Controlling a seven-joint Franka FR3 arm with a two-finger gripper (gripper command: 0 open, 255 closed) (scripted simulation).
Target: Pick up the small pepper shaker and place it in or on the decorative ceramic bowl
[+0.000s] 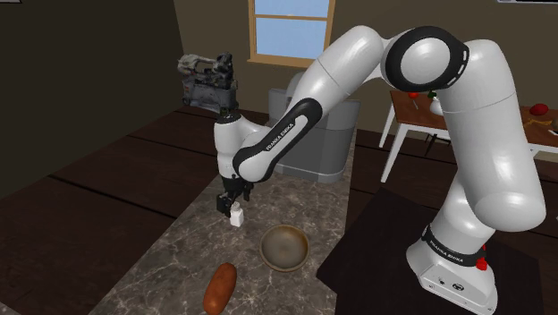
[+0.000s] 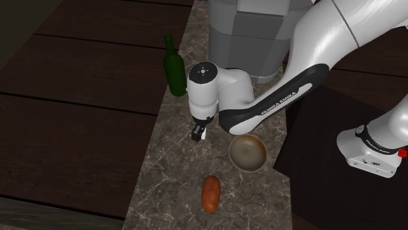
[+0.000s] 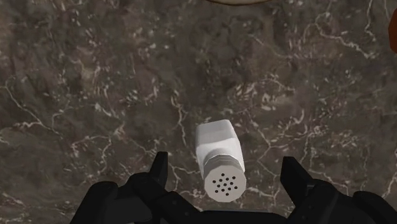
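Writing: "FRANKA EMIKA" along the forearm of the arm (image 1: 282, 132), legible in both exterior views. No label seen on the shaker.

Gripper (image 3: 226, 162): fingers wide apart, holding nothing. They straddle the pepper shaker (image 3: 219, 153) w/ a gap each side, no contact.

Shaker: stands on the counter (image 3: 95, 76) directly under the gripper, cap up. White squarish body, grey round cap w/ small holes.

Edges/room: counter is a narrow strip, dark veined marble, dark plank floor both sides. Bare stone all round the shaker.

Bowl (image 1: 284, 246): round, brown, duller inside, empty. It sits near the shaker, to the shoulder view's right and nearer the camera, not touching.

Brown oblong item (image 1: 220, 288): nearer still, apart from the bowl.

Green glass bottle (image 2: 174, 68): upright at the counter's left edge in the second exterior view, beyond the gripper.
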